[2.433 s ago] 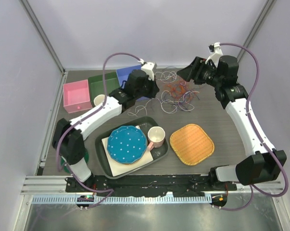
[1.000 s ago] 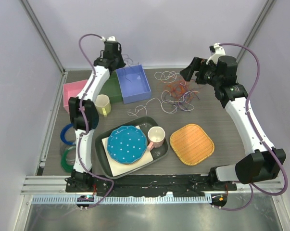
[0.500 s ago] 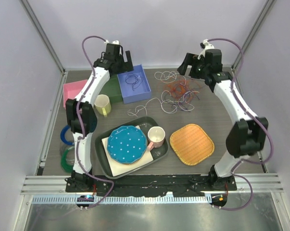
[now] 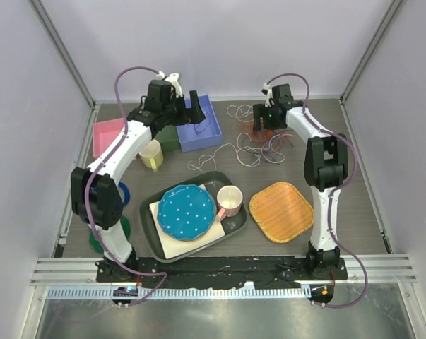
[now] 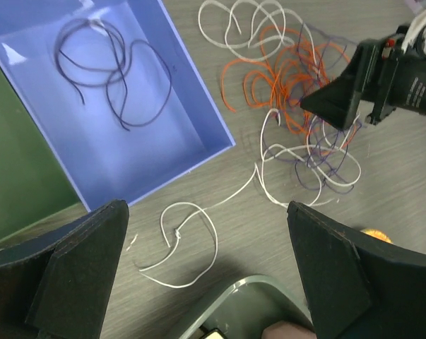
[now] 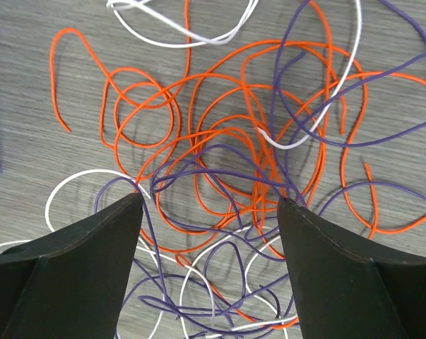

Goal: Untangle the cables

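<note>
Two arms reach out over the tabletop (image 4: 354, 159). At the near edge sits a dark tray (image 4: 146, 213) with a blue dotted plate (image 4: 186, 212) and a pink cup (image 4: 229, 200). An orange mat (image 4: 282, 210) lies to its right.

Just past the tray, one white cable (image 4: 211, 157) curls on the tabletop. It slants away to the far right and joins the heap.

Farther back, in the middle by the far edge, are the cables (image 4: 265, 141). They are orange, purple and white loops, all crossed over each other. One dark cable (image 5: 107, 78) lies alone in the blue box (image 4: 198, 143), to the left of the heap.

The left gripper (image 5: 205, 206) hangs over the near right corner of the blue box. Its fingers are wide apart and hold nothing. The heap lies off to its right.

The right gripper (image 6: 210, 200) is much nearer. It points down right over the heap, low above it. Its fingers are apart and nothing is pinched. Orange and purple loops lie under the gap between them.

The loops bend every way, so the heap has no one long line. I think the right gripper only needs to drop straight down. A strand that runs across the gap, not from finger to finger, looks easiest to pinch.
</note>
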Controlling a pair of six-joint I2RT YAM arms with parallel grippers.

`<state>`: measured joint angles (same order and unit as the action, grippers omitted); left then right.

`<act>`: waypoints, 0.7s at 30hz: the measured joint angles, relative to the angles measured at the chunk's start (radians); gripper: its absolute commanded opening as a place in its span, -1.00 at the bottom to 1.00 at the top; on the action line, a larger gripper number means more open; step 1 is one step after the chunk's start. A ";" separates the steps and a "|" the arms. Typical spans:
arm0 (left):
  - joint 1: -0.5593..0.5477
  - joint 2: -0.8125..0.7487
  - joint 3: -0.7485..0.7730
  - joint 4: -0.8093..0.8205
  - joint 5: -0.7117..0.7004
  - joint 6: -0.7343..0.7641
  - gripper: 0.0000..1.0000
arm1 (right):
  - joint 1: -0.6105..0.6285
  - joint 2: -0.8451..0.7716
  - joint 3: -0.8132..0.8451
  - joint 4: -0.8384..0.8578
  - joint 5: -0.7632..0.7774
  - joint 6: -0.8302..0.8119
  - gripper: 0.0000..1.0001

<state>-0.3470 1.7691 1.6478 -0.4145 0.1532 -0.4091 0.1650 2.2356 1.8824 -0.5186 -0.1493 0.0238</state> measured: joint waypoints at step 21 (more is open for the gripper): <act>0.002 -0.043 -0.237 0.030 0.074 0.024 1.00 | 0.058 0.061 0.035 0.111 0.293 -0.119 0.43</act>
<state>-0.3450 1.7264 1.4109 -0.3843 0.2276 -0.3847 0.2226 2.2971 1.9171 -0.4076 0.1436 -0.0948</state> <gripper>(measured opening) 0.996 0.732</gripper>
